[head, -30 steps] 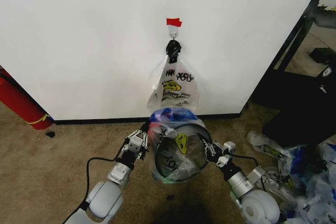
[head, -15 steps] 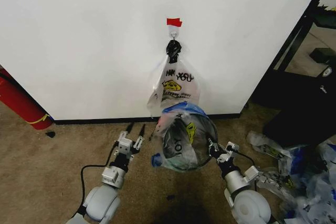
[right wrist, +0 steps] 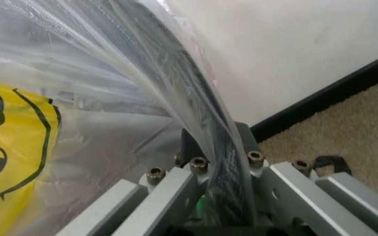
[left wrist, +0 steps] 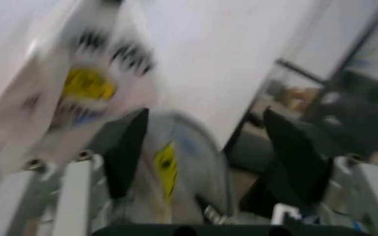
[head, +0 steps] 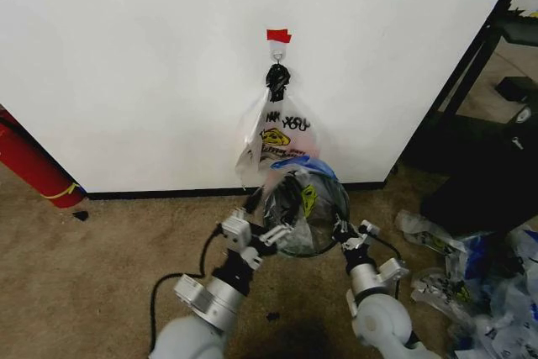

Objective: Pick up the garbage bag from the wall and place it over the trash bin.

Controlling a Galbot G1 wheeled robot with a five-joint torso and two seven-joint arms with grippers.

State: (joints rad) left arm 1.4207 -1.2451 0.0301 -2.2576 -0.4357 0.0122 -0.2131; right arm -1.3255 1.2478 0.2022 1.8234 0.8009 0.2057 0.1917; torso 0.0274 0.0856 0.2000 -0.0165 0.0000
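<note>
The right gripper (head: 343, 231) is clamped on the rim of the small round black mesh trash bin (head: 286, 201), with bag film pinched in. The left gripper (head: 259, 240) stands wide, holding nothing, beside the opposite rim. The thin see-through garbage bag with blue patches (head: 296, 166) drapes over the tilted bin near the plain white wall (head: 126, 65). Risk: single-sided support may let the bin swing, and the film may slip off.
</note>
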